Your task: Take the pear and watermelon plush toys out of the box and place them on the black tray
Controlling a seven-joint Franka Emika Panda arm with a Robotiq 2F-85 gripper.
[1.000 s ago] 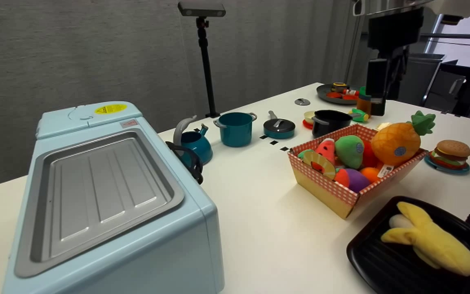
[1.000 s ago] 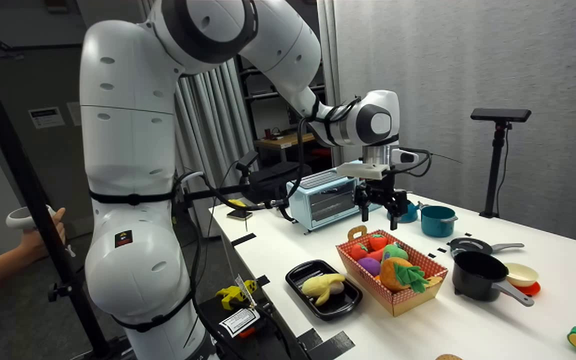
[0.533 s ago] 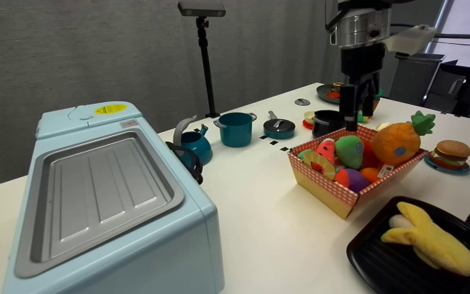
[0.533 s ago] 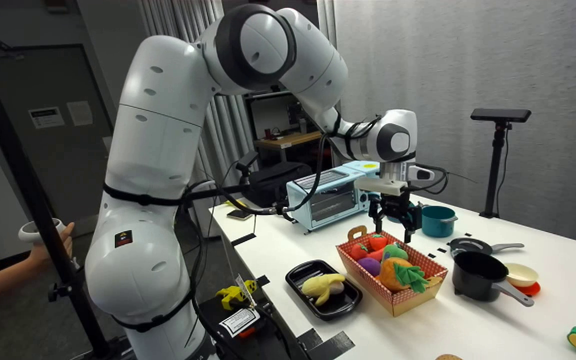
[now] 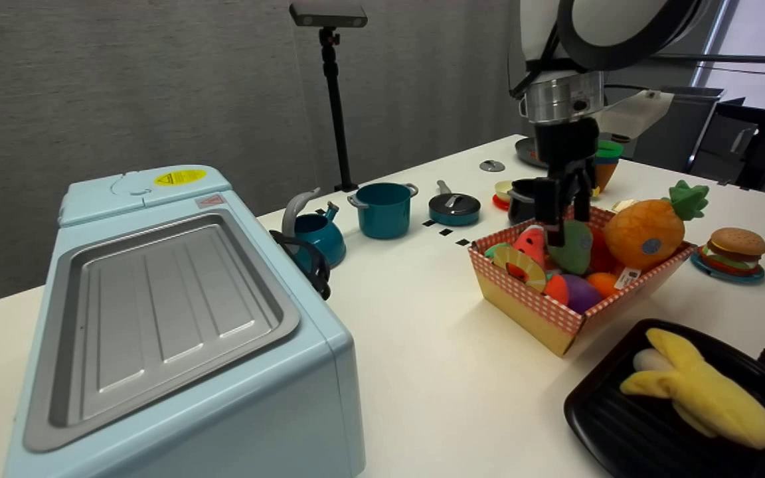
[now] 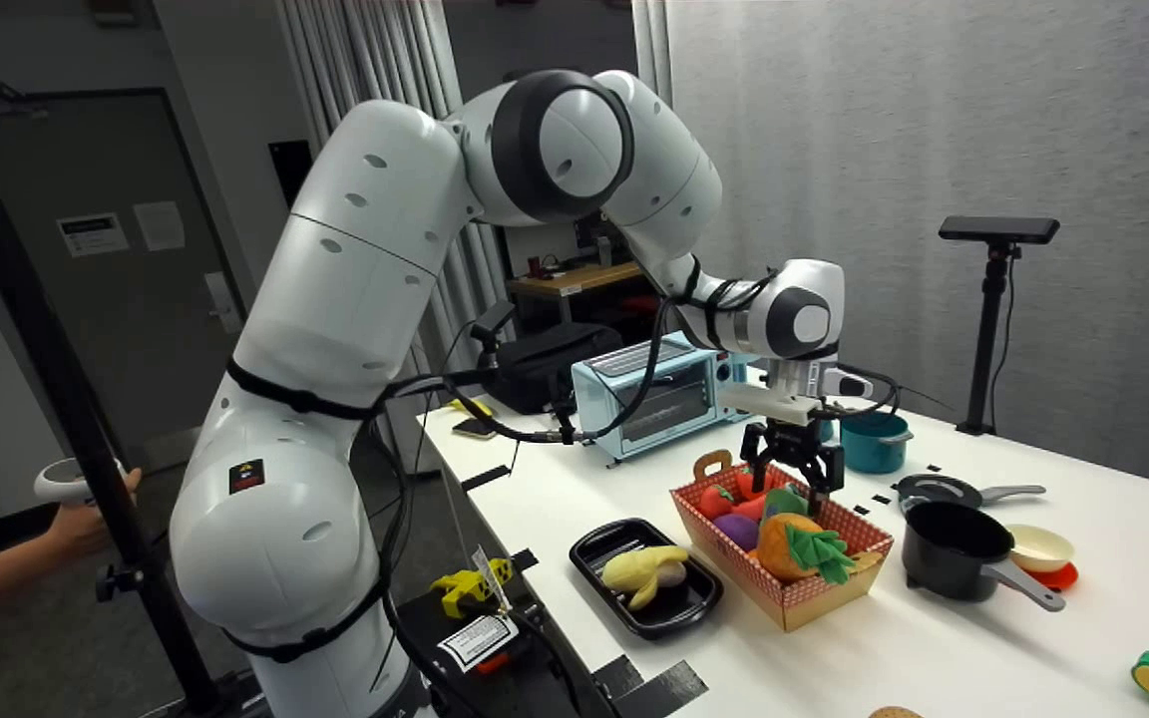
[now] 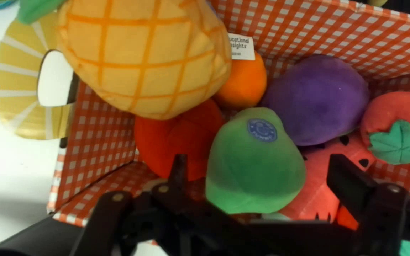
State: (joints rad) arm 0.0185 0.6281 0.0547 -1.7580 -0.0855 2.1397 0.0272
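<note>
The green pear plush lies on top of other toys in the red-checkered box; it also shows in both exterior views. The watermelon plush, pink-red with black seeds, lies partly under the pear and a purple toy; it shows in an exterior view. My gripper is open, with its fingers on either side of the pear and apart from it. In both exterior views the gripper reaches down into the box. The black tray beside the box holds a banana plush.
The box also holds a pineapple, a purple toy, an orange and red toys. A black pot stands beside the box. A toy burger and a blue toaster oven are on the table.
My gripper has moved across to above the box and then down into it, so that its open fingers now stand around the pear. The toys, box and tray have not moved.
</note>
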